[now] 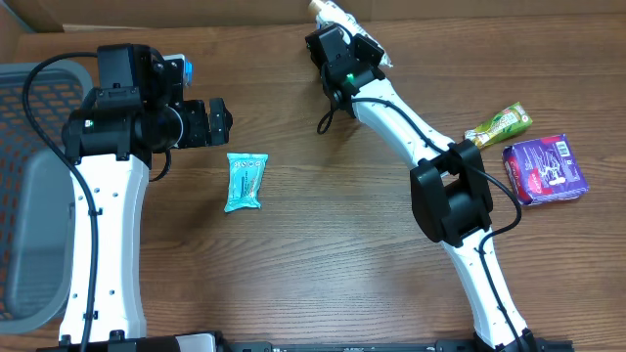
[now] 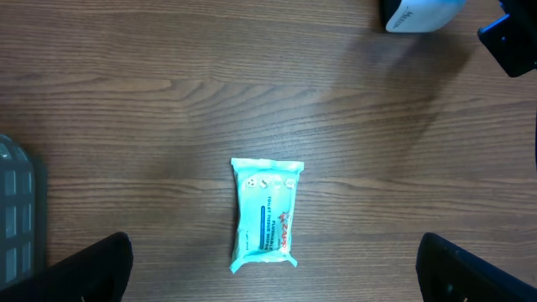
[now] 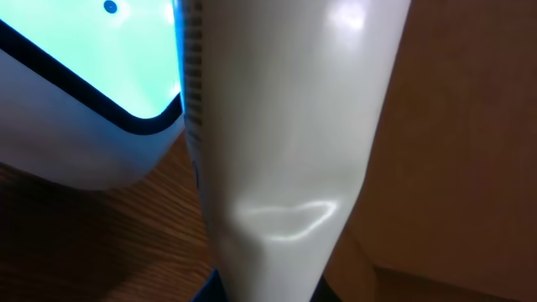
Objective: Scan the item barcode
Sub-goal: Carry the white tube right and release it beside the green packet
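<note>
Item: cream pouch (image 3: pixel 285 126), off the tabletop, gripped at the far centre edge. In the right wrist view it fills the frame and stands upright, just beside the scanner's lit window.
tabletop (image 1: pixel 323 254): dark wood grain, carries everything below.
basket (image 1: pixel 29 196): grey mesh, at the left edge, partly under the left arm.
right arm (image 1: pixel 450 196): white, reaches from the near right edge to the far centre.
left arm (image 1: pixel 103 225): white, runs up the left side, wrist turned toward the centre.
right tool (image 1: pixel 342 29): nearly closed, clamped on the cream pouch.
left tool (image 1: pixel 227 121): fully open, holds nothing, hangs above the teal packet.
scanner (image 3: pixel 84 75): white body, black-rimmed window glowing cyan, left of the pouch.
purple box (image 1: pixel 545 169): flat on the tabletop at the right edge.
teal packet (image 1: pixel 245 182): flat, left of centre, well apart from the pouch.
green packet (image 1: pixel 499 124): tilted, just beside the purple box's far corner.
</note>
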